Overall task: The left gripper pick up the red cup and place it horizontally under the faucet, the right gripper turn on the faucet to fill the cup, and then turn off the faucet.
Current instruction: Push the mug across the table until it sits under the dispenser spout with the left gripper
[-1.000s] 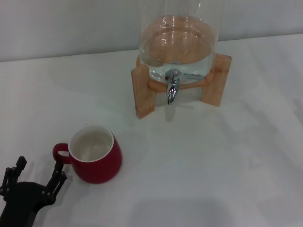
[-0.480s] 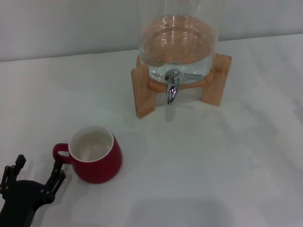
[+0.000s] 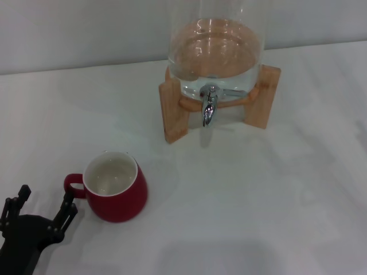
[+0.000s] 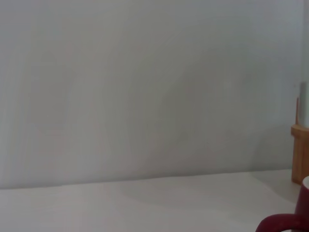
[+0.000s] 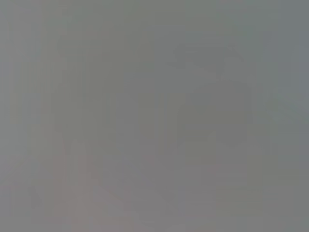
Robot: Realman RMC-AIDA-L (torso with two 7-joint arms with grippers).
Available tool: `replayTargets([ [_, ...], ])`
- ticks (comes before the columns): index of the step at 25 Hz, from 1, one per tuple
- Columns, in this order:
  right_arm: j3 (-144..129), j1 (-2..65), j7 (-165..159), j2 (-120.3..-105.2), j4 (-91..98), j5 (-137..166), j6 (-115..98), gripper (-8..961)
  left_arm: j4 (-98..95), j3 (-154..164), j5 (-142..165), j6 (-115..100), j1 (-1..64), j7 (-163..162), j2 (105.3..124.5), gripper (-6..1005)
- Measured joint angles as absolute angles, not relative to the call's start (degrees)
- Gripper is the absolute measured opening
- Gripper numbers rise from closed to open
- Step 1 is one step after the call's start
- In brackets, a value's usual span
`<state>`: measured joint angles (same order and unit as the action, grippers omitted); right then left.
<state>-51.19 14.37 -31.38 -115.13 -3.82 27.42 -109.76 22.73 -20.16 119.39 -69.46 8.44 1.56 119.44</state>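
- While nothing has been lifted yet, the squat dark-red ceramic cup (image 3: 114, 191) with its cream-white inside sits upright on the white table (image 3: 275, 200), near the front left, its small loop handle (image 3: 72, 184) turned toward the robot's left.
- Empty inside, as far as the head view shows — no water in it.
- Just beside that handle, the left gripper (image 3: 41, 207), black jointed fingers, waits low at the table's front-left corner; its fingers are spread wide, one fingertip (image 3: 70, 201) right next to the handle, and whether it touches cannot be told.
- From the left wrist view only a sliver of the red cup (image 4: 289, 220) shows at the edge, with a bit of wooden stand (image 4: 300, 152) beyond.
- Well apart, toward the back, the small shiny chrome faucet (image 3: 209, 107) juts from the clear glass dispenser (image 3: 217, 46), which holds water and rests on a light wooden stand (image 3: 175, 109); the spot under the spout is bare.
- No sign of the right gripper in any view; its own wrist camera gives a blank grey field.
- Judging progress: this is the very start. The grasp is not closed, so pick-up, placing under the faucet, opening the lever, filling and shutting off all remain.
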Motion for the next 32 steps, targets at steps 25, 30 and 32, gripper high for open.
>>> replayTargets([
  [25, -51.2, 14.3, -31.4, -115.14, -3.9, 27.4, -110.5, 757, 21.3, -20.1, 119.4, -69.2, 11.0, 1.5, 119.31, 806],
  [30, -51.2, 14.3, -31.4, -115.14, -3.9, 27.4, -111.0, 757, 21.3, -20.1, 119.4, -68.8, 11.2, 1.5, 119.34, 796],
  [32, -51.2, 14.3, -31.4, -115.14, -3.9, 27.4, -111.1, 757, 21.3, -20.1, 119.4, -68.7, 11.3, 1.5, 119.35, 793],
])
